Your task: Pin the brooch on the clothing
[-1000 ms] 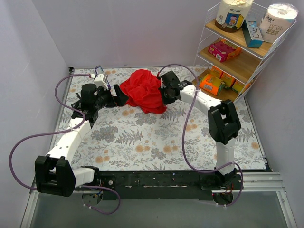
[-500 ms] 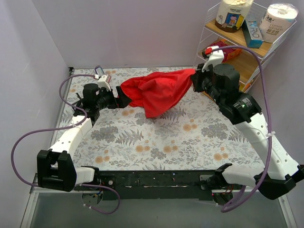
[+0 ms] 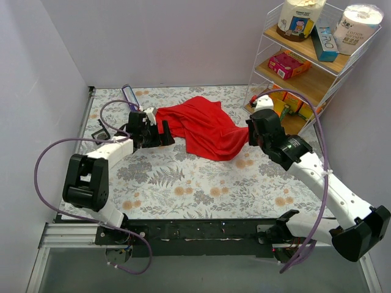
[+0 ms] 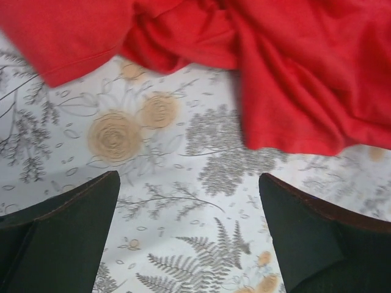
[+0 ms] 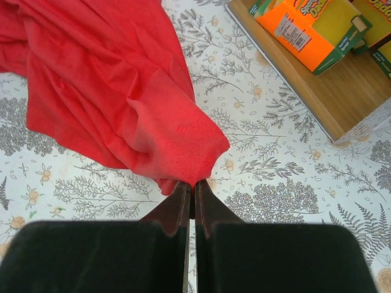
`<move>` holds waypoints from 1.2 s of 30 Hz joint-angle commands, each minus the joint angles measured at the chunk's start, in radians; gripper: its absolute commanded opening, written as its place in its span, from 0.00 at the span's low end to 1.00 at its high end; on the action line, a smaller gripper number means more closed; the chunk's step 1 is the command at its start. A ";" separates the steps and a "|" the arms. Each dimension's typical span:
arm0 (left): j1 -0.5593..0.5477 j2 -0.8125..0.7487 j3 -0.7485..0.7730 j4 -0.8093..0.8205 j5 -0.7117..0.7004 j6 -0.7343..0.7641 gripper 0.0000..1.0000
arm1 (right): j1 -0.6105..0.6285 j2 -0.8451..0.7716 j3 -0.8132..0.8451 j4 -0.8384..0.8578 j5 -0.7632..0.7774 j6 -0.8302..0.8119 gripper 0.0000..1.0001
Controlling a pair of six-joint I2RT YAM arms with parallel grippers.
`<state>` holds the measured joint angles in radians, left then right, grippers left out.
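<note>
Floral table mat (image 3: 183, 183) carries the clothing (image 3: 204, 127). It's a red top lying crumpled and spread on the mat, running from back-left toward the wire shelf (image 3: 305, 79) on the right.

Relative to the grippers: the cloth's left end lies just ahead of the left gripper (image 3: 160, 135) but is not touching it. The left wrist view shows the red edge (image 4: 287, 79) past the fingertips, with bare mat in between. The cloth's right corner ends at the right gripper (image 3: 249, 135).

Left gripper (image 4: 188, 180): jaws spread wide, nothing between them, over the mat.

Right gripper (image 5: 189, 186): jaws closed tight, with a bunched corner of the clothing (image 5: 177, 140) pinched at the tips. It sits high over the mat, close to the shelf's bottom board and the orange box (image 5: 299, 30).

Versus 0.5 s ago: the cloth was stretched in the air by the right gripper, and now all but the held corner is down on the mat. The left was already open and has come down toward the mat. The right arm is higher and nearer the shelf than 1.0 s ago, still gripping.

Brooch: can't make it out in any view.
</note>
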<state>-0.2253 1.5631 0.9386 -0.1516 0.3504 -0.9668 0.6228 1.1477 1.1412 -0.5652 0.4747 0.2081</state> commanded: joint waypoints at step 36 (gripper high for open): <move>0.027 0.057 1.021 -0.271 -0.398 0.034 0.00 | -0.017 -0.204 0.446 0.108 0.308 -0.386 0.08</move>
<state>-0.2256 1.7630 1.6852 -0.3477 -0.0822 -0.9096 0.6113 1.0332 1.4624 -0.5476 0.6399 -0.0536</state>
